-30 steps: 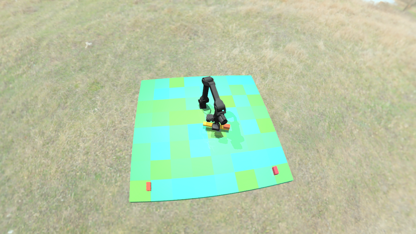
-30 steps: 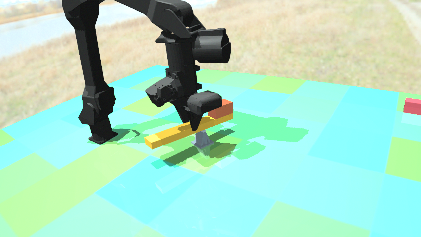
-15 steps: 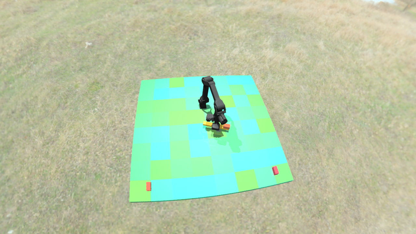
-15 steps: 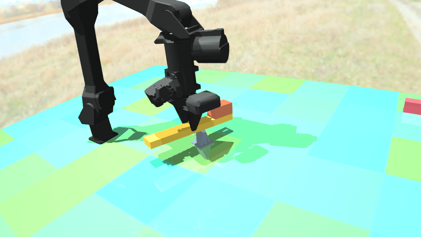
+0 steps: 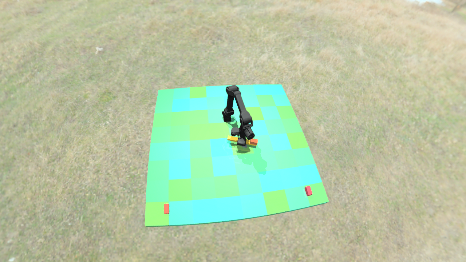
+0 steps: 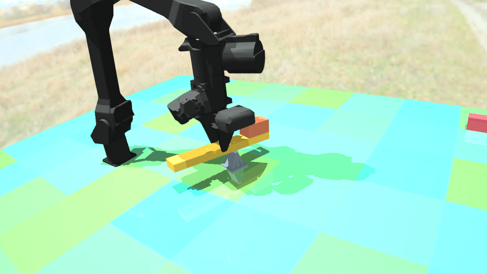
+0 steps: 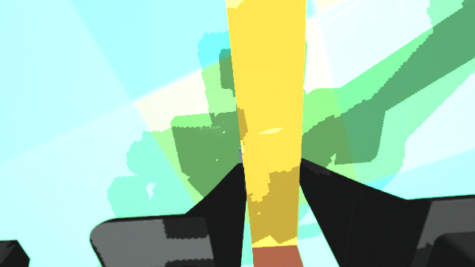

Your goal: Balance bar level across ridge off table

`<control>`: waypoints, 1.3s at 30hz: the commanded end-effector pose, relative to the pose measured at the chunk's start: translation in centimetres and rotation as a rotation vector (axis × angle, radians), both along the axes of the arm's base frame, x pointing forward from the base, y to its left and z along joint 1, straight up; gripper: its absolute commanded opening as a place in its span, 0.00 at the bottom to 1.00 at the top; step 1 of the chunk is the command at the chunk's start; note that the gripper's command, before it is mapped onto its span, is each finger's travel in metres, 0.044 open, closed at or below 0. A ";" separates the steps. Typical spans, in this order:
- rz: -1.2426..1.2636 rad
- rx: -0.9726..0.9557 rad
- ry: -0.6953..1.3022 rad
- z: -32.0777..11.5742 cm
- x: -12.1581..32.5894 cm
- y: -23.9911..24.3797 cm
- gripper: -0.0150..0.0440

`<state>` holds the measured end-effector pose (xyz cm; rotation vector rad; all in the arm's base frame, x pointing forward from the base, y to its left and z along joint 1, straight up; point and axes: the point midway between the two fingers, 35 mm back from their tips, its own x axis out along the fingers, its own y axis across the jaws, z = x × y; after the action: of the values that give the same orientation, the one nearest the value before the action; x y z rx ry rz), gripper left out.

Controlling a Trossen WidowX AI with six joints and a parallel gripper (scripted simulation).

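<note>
The yellow bar [image 5: 232,138] [image 6: 194,157] [image 7: 269,74] is held off the table, roughly level, with an orange block [image 5: 253,141] [image 6: 260,129] [image 7: 277,256] on top of one end. My gripper [image 6: 218,145] [image 7: 269,167] is shut on the bar, with one finger on each side, between its middle and the block end. The grey ridge [image 6: 234,161] stands on the table under the bar, close to the fingers. Its top meets the bar's lower edge in the exterior view, but I cannot tell whether they touch. In the wrist view the bar hides nearly all of the ridge.
An orange-red block [image 5: 166,208] lies near the table's front left corner in the top view. A red-pink block [image 5: 308,190] [image 6: 476,123] lies near the front right corner. The arm's base [image 5: 226,117] [image 6: 117,156] stands behind the bar in the top view.
</note>
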<state>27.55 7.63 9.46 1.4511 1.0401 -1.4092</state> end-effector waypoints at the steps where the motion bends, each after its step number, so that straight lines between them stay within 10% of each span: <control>1: -0.006 0.000 -0.004 0.0 0.0 0.0 0.25; 39: -0.006 0.000 -0.004 -0.3 0.0 0.0 0.25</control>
<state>27.53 7.65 9.21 1.4528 1.0393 -1.4069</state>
